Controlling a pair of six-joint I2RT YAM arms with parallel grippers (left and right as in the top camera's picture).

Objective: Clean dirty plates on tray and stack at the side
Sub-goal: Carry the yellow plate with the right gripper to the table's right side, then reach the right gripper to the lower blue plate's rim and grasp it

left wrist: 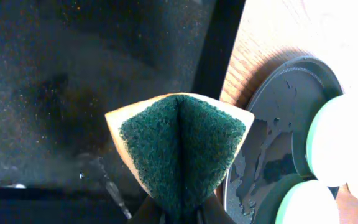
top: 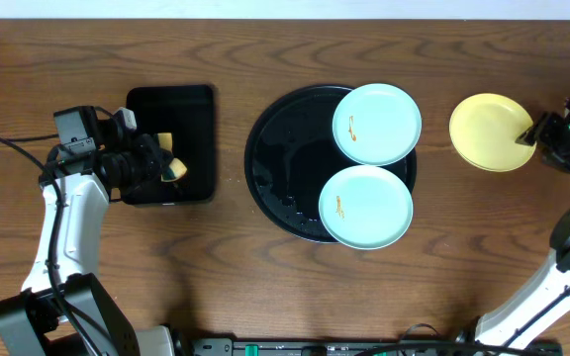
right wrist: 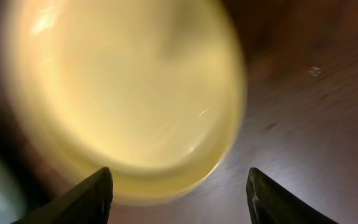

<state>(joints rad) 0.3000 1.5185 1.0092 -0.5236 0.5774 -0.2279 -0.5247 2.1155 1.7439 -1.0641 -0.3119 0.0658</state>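
My sponge (left wrist: 179,149) has a rough, fibrous green scouring face over soft yellow foam. The rectangular tray (left wrist: 73,74) behind it is black, dull and speckled. The round tray (top: 275,158) is glossy black, the plates (top: 376,124) are smooth plastic, and the table (top: 265,49) is grained wood with a soft sheen.

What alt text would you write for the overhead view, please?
Two pale mint-blue round plastic plates, each with an orange smear, lie on a large round black tray. A pale yellow round plate lies off it by the right claw; the left claw grips a yellow-and-green sponge over a rectangular black tray.
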